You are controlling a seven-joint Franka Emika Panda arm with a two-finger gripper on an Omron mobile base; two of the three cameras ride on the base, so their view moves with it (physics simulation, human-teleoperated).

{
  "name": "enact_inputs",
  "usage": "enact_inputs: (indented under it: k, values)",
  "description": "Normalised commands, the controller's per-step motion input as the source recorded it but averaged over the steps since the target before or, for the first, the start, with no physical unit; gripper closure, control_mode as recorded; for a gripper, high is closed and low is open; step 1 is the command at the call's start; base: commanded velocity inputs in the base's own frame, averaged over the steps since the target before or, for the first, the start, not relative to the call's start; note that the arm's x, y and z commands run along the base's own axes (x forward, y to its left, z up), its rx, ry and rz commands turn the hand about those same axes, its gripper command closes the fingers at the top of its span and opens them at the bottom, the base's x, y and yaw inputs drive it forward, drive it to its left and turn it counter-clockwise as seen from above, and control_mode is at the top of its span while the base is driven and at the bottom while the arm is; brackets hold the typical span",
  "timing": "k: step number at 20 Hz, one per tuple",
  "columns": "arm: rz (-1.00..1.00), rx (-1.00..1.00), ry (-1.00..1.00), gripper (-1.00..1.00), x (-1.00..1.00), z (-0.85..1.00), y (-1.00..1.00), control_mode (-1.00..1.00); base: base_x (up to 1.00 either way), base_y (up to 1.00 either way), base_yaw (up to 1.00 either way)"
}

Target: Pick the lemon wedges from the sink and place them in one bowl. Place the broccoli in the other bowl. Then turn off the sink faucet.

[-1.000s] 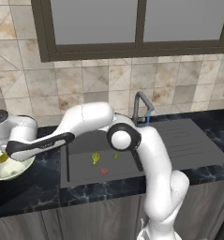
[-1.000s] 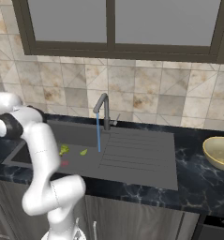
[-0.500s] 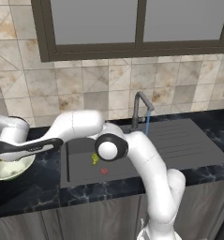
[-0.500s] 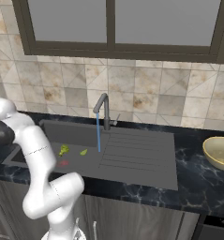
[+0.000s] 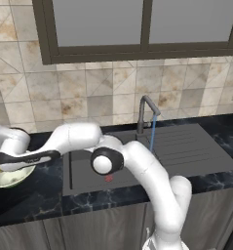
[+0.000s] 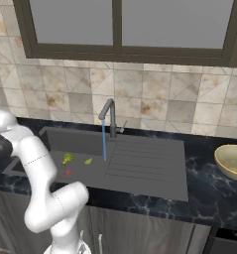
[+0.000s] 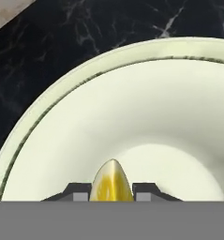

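Observation:
My gripper (image 7: 112,193) is shut on a yellow lemon wedge (image 7: 112,178), just above the pale inside of the wide cream-white bowl (image 7: 85,117). In the left base view that bowl (image 5: 10,179) stands on the counter at the far left, under my outstretched hand. A second lemon wedge (image 6: 88,160) and the broccoli (image 6: 67,158) lie on the floor of the dark sink (image 6: 140,173). The faucet (image 6: 108,111) runs a thin blue stream. The other bowl (image 6: 231,161) sits on the counter at the far right.
A red spot (image 6: 68,172) marks the sink floor near the broccoli. A ribbed drainboard (image 6: 145,161) forms the sink's right half. A tiled wall and a window rise behind the dark marble counter (image 5: 35,200).
The arm has swung further left and its elbow has dropped over the sink. The hand, still gripping the wedge, has come down over the left bowl.

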Motion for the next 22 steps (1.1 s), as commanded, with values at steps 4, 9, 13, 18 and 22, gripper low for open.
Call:
enact_inputs:
  k: [4,9,13,18,22]
  values:
    - [0.00,0.00,0.04,-1.00,0.21,-0.08,0.13,-1.00,0.00,0.00,0.00]
    - [0.00,0.00,0.01,-1.00,0.01,0.00,0.00,-1.00,0.00,0.00,0.00]
    - [0.00,0.00,0.02,-1.00,0.00,0.01,0.00,-1.00,0.00,0.00,0.00]
    - [-0.01,0.00,0.01,-1.00,-0.09,0.28,-0.16,-1.00,0.00,0.00,0.00]
    - [-0.03,0.00,0.03,-1.00,-0.36,0.37,-0.52,-1.00,0.00,0.00,0.00]
